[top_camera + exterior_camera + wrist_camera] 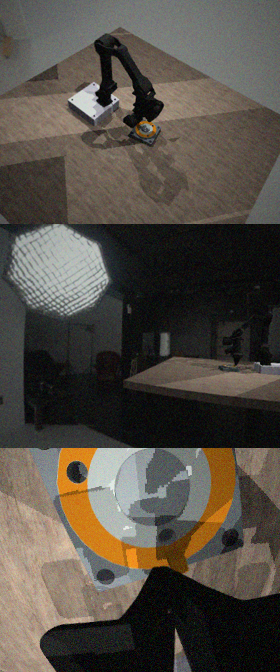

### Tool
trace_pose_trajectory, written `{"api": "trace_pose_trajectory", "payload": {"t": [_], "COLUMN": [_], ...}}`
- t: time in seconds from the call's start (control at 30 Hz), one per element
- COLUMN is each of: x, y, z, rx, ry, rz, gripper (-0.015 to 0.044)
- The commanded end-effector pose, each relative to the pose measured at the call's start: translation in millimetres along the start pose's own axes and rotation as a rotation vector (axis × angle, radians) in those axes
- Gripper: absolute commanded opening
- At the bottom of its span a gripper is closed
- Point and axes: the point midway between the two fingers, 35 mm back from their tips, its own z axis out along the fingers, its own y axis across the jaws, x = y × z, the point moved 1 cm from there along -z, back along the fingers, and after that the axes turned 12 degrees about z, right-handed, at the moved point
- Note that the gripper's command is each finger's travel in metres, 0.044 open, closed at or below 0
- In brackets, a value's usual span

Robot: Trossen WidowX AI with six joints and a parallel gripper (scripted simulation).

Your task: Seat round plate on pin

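The round plate point(153, 133) point(74, 513), an orange ring around a pale grey middle, sits around the round post point(152, 487) on the square grey base point(151, 143) point(95, 579). Its orange tab point(178, 562) points toward the gripper in the wrist view, with a dark hole point(166, 535) just inward of it. Whether the pin is in that hole, and how far the plate tilts, I cannot tell. My gripper point(133, 126) point(236, 365) point(159, 573) is shut and empty, pointing down, its tips beside the tab at the plate's rim. Contact cannot be made out.
The arm stands on a white block point(83, 103) point(268, 369), on the robot side of the base. All stand on a wooden table point(214, 143) point(193, 381). Shadows of the arm cross the plate and table.
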Motion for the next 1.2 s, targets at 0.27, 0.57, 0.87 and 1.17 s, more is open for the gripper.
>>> {"api": "trace_pose_trajectory", "payload": {"t": [0.27,0.57,0.87,1.17], "x": [-4.0,-8.7,-15.9,-26.3], "y": [-13.1,-20.6,-28.4,-35.1], "z": [0.6,0.6,0.6,0.3], "rx": [0.004,0.005,0.006,0.007], "ry": [-0.001,-0.002,-0.002,-0.003], "rz": [-0.005,-0.005,-0.005,-0.005], "gripper": [0.0,0.0,0.0,0.0]}}
